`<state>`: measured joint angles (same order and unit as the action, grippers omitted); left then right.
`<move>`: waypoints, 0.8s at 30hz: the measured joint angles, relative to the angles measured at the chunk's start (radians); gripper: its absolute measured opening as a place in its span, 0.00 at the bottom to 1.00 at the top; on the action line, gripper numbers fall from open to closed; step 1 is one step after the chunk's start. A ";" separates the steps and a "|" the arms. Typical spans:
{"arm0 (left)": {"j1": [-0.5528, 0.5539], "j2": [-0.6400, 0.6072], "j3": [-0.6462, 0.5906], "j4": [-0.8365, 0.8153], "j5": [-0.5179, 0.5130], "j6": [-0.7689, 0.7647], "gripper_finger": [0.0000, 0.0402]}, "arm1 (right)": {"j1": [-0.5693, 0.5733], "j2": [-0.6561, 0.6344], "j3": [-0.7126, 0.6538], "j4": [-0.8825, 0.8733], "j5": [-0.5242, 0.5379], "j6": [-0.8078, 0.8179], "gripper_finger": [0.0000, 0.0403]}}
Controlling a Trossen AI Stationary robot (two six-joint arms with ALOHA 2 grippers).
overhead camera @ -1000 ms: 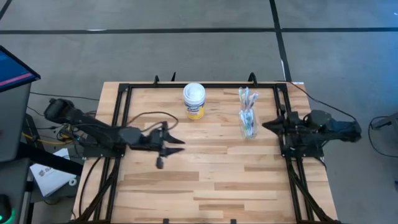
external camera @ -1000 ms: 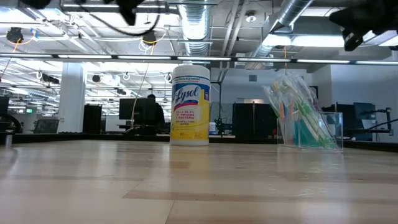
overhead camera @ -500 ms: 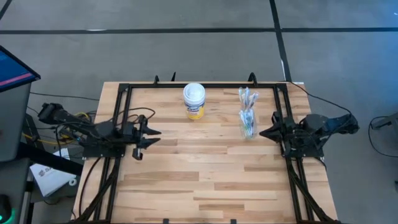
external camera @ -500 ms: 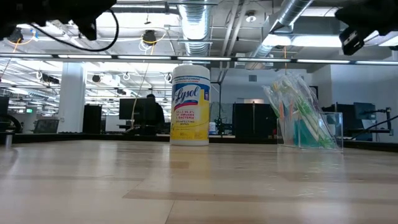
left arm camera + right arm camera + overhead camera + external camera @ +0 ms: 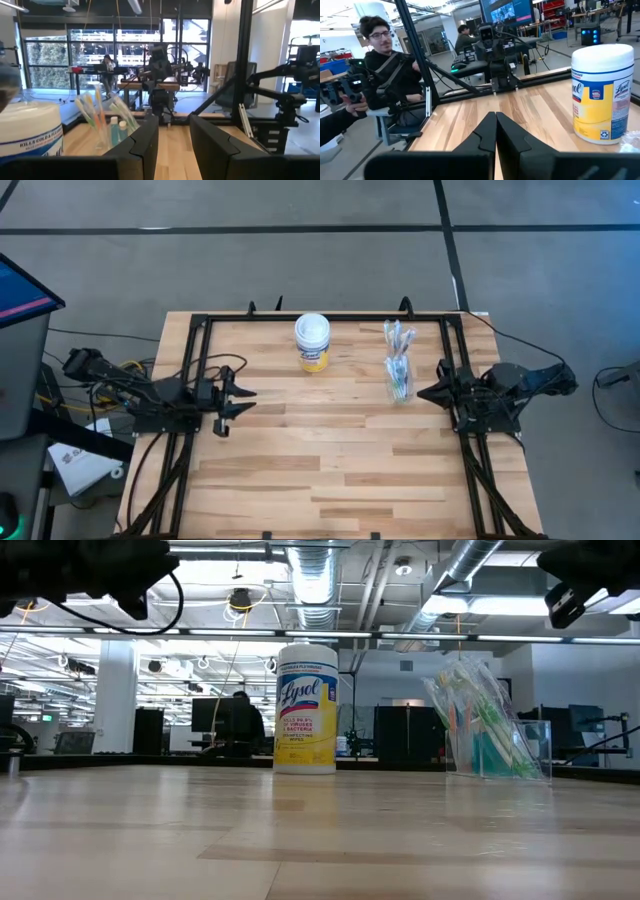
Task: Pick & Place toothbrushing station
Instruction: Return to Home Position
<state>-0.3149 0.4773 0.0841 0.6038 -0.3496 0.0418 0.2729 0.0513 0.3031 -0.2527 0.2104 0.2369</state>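
Counter (image 5: 330, 470): pale wood planks across the lower middle of the high view, with a black frame (image 5: 196, 355) running along its edges.
Left gripper (image 5: 238, 400): left of centre in the high view, at the counter's left rail and lifted off the wood. Its fingers (image 5: 142, 145) stand parted with a plain gap between them and hold nothing.
Right gripper (image 5: 420, 393): right of centre in the high view, at the right rail, pointing toward the middle of the counter. Its fingers (image 5: 485, 135) are pressed together with nothing between them.
Clear organizer (image 5: 400, 380): stands on the counter, right of centre in the high view. It is near the right gripper's tip and not touching it.
Toothbrushes (image 5: 478, 705): inside the clear organizer, leaning. Green, orange and white handles show at the right of the low view.
Small blue-green bottle (image 5: 490, 755): low inside the clear organizer, among the handles.
Canister (image 5: 312, 340): white lid, yellow label, upright at the upper centre of the high view, well apart from the organizer on its right.
Person (image 5: 385, 65): seated beyond the counter's far edge, at the left of the right wrist view.
Second person (image 5: 465, 35): farther back, near the top centre of that view, by the screens.
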 joint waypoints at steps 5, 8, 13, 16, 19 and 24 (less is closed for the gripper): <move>0.000 -0.023 -0.005 0.000 -0.039 0.000 0.26 | 0.000 0.000 0.000 0.000 0.000 0.000 0.00; 0.000 -0.041 -0.005 -0.005 -0.043 0.000 0.26 | 0.000 0.000 0.000 0.000 0.000 0.000 0.00; 0.000 -0.093 -0.005 -0.059 -0.059 -0.022 0.27 | 0.000 0.000 0.000 -0.001 0.000 0.000 0.00; 0.000 -0.143 -0.005 -0.176 -0.074 -0.049 0.27 | 0.000 0.000 0.000 -0.001 0.000 0.000 0.00; 0.000 -0.182 -0.005 -0.244 -0.100 -0.112 0.27 | 0.000 0.000 0.000 0.000 0.000 0.000 0.00; 0.000 -0.188 -0.005 -0.247 -0.104 -0.122 0.27 | 0.000 0.000 0.000 0.000 0.000 0.000 0.00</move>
<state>-0.3145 0.2895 0.0795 0.3573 -0.4534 -0.0802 0.2729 0.0513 0.3031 -0.2532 0.2100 0.2371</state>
